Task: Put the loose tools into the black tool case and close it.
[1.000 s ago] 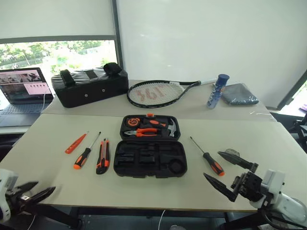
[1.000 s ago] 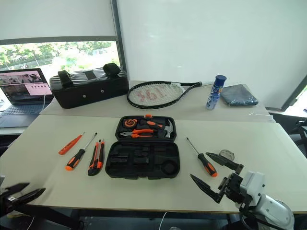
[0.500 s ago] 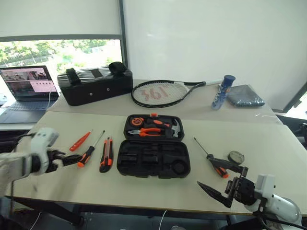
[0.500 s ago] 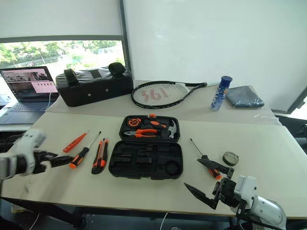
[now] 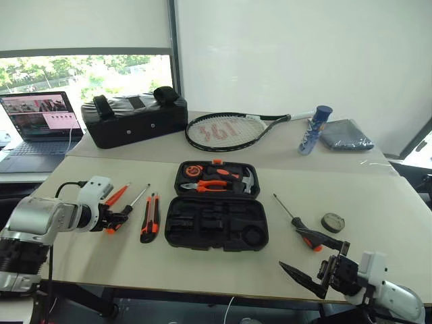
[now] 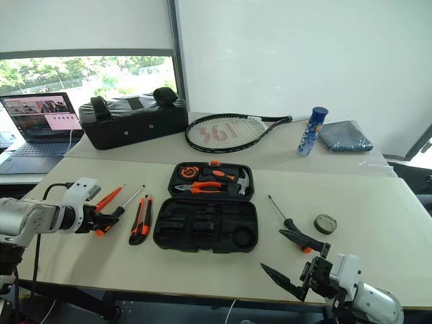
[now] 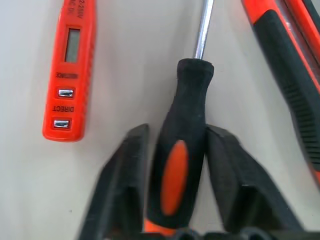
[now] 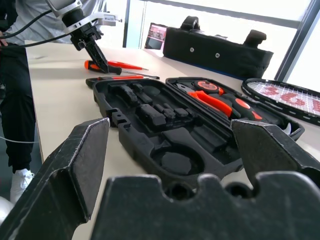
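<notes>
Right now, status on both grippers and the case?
Left gripper straddling black-and-orange screwdriver handle. Right gripper open, empty. Tool case open; nothing blocking.

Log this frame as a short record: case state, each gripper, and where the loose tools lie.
case: open, slots on near half empty
left gripper: fingers around the handle of a screwdriver, closing
right gripper: open, empty, at near table edge
left of case: orange tester, knife
right of case: second screwdriver, tape roll
</notes>
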Motion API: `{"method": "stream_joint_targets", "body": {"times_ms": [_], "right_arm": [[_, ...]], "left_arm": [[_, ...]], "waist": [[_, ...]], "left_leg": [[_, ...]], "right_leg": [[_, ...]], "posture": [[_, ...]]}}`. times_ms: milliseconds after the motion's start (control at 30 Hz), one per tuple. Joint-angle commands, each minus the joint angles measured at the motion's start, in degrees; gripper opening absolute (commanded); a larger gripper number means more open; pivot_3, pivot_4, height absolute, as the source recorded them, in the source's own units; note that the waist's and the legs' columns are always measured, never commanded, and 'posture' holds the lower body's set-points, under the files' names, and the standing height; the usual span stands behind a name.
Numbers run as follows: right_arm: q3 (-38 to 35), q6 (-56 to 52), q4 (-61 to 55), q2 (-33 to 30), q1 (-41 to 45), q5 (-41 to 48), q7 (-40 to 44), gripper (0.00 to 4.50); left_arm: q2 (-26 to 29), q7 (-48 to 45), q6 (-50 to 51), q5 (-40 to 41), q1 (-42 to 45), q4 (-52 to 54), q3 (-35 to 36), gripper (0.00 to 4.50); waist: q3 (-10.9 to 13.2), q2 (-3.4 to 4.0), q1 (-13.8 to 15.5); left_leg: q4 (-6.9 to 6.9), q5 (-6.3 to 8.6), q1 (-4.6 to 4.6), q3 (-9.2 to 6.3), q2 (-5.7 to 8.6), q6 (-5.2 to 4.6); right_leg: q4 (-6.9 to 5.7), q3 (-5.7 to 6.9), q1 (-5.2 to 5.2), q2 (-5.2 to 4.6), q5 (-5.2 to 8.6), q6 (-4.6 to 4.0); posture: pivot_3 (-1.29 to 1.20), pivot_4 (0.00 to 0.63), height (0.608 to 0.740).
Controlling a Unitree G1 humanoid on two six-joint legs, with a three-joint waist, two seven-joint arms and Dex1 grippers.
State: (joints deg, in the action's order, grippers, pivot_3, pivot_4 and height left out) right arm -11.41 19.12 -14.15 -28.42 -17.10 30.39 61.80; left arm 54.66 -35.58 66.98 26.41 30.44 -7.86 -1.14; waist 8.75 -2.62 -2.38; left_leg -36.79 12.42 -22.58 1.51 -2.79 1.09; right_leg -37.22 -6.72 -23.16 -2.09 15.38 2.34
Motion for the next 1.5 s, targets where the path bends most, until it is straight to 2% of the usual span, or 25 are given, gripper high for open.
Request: {"method": "stream_joint_targets", "body": {"times_ms": [33, 267, 333, 367, 433, 533, 600, 700, 800, 933, 1100, 1300, 1500], "right_arm": [[-1.1, 1.9, -2.0, -0.1, -1.3, 0.1, -0.3, 4.5], [-3.1, 1.7, -2.4, -1.0, -3.6, 1.0, -0.5, 4.5], [-3.7, 1.6, -2.6, -1.1, -4.1, 1.3, -0.8, 4.5], [-4.1, 1.5, -2.6, -1.1, -4.4, 1.3, -1.0, 4.5], [-4.7, 1.5, -2.7, -1.2, -4.7, 1.3, -1.3, 4.5], [-6.0, 1.0, -3.4, -0.9, -5.5, 2.0, -2.4, 4.5], [-6.8, 0.2, -4.5, -0.6, -5.9, 2.9, -3.6, 4.5], [-7.7, -1.2, -7.0, -0.1, -7.7, 4.3, -5.6, 4.5], [-8.1, -1.6, -8.8, 0.2, -9.2, 4.6, -6.8, 4.5], [-8.4, -2.7, -11.0, 1.6, -10.8, 4.7, -10.0, 4.5], [-8.0, -3.1, -13.0, 2.9, -12.3, 3.1, -12.9, 4.5], [-7.7, -3.2, -14.8, 3.7, -14.0, 2.1, -14.6, 4.5], [-7.4, -3.7, -15.9, 3.7, -14.4, 1.8, -15.7, 4.5]], "left_arm": [[-0.6, -1.1, -2.4, -0.7, 0.0, -0.7, 2.8, 0.83], [2.5, -10.1, -8.5, 4.5, -0.1, 3.0, 12.7, 0.83], [1.7, -15.1, -15.5, 5.2, 0.0, 3.5, 14.0, 0.83], [0.8, -19.5, -22.1, 4.8, 0.3, 3.9, 13.2, 0.83], [-1.2, -27.8, -35.4, 1.8, 2.0, 2.9, 8.9, 0.83], [-6.0, -36.5, -51.2, -6.8, 9.4, -4.5, -1.6, 0.83], [-8.7, -41.0, -58.5, -11.6, 14.1, -10.0, -7.1, 0.83], [-14.7, -42.9, -66.1, -20.4, 22.8, -21.7, -15.4, 0.83], [-18.2, -43.8, -71.9, -26.5, 27.8, -30.7, -19.8, 0.83], [-22.8, -42.3, -75.4, -32.3, 33.0, -40.5, -23.0, 0.83], [-26.1, -39.2, -77.8, -37.6, 36.2, -48.3, -24.5, 0.83], [-26.9, -44.1, -78.0, -38.6, 36.0, -48.1, -24.4, 0.83], [-25.8, -43.7, -76.6, -41.1, 35.5, -47.4, -24.5, 0.83]], "waist": [[0.0, 0.0, 0.0], [0.0, -0.04, 0.0], [0.0, -0.03, 0.0], [0.0, -0.03, 0.1], [0.0, -0.02, 0.4], [0.0, -0.02, 1.6], [0.0, 0.0, 1.9], [0.0, 0.0, 1.9], [0.0, 0.0, 1.3], [0.0, 0.0, 0.4], [0.0, 0.0, 0.4], [0.0, 0.05, 0.3], [0.0, 0.06, 0.2]], "left_leg": [[0.0, 0.0, 0.0, 0.0, 0.0, 0.0], [-0.04, 0.0, -0.08, -0.02, -0.02, 0.0], [-0.04, 0.0, -0.1, -0.03, -0.01, 0.0], [-0.04, 0.0, -0.1, -0.03, -0.01, 0.0], [-0.04, 0.0, -0.09, -0.02, 0.01, 0.0], [-0.21, -0.02, -0.1, -0.01, 0.07, 0.02], [-0.27, -0.02, -0.11, 0.01, 0.09, 0.01], [-0.35, -0.03, -0.23, -0.02, 0.14, -0.02], [-0.46, -0.01, -0.44, -0.1, 0.18, -0.05], [-0.46, 0.03, -0.55, -0.13, 0.18, -0.12], [-0.56, 0.03, -0.59, -0.23, 0.22, -0.12], [-0.75, 0.03, -0.58, -0.27, 0.23, -0.12], [-0.76, 0.03, -0.63, -0.31, 0.22, -0.12]], "right_leg": [[0.0, 0.0, 0.0, 0.0, 0.0, 0.0], [0.0, 0.03, -0.05, 0.0, 0.0, 0.0], [0.01, 0.04, -0.05, 0.0, 0.0, 0.0], [0.02, 0.04, -0.05, -0.01, 0.0, 0.0], [0.03, 0.03, -0.02, -0.04, 0.0, 0.0], [0.06, 0.1, 0.08, -0.08, -0.03, 0.05], [0.07, 0.03, 0.11, -0.07, -0.05, 0.1], [0.1, -0.01, 0.09, -0.05, -0.06, 0.16], [0.13, -0.02, 0.01, -0.05, -0.05, 0.22], [0.13, -0.07, -0.07, -0.04, -0.03, 0.27], [0.09, -0.01, -0.03, -0.05, 0.05, 0.42], [0.0, -0.02, 0.03, -0.05, 0.17, 0.75], [0.01, 0.01, 0.01, -0.04, 0.17, 0.75]], "posture": [[0.0, 0.15, 0.74], [0.0, 0.15, 0.74], [0.0, 0.15, 0.74], [0.0, 0.15, 0.74], [0.0, 0.15, 0.74], [0.0, 0.15, 0.74], [0.0, 0.15, 0.74], [0.0, 0.15, 0.74], [0.0, 0.15, 0.74], [0.0, 0.15, 0.74], [0.0, 0.15, 0.74], [0.0, 0.15, 0.74], [0.0, 0.15, 0.74]]}}
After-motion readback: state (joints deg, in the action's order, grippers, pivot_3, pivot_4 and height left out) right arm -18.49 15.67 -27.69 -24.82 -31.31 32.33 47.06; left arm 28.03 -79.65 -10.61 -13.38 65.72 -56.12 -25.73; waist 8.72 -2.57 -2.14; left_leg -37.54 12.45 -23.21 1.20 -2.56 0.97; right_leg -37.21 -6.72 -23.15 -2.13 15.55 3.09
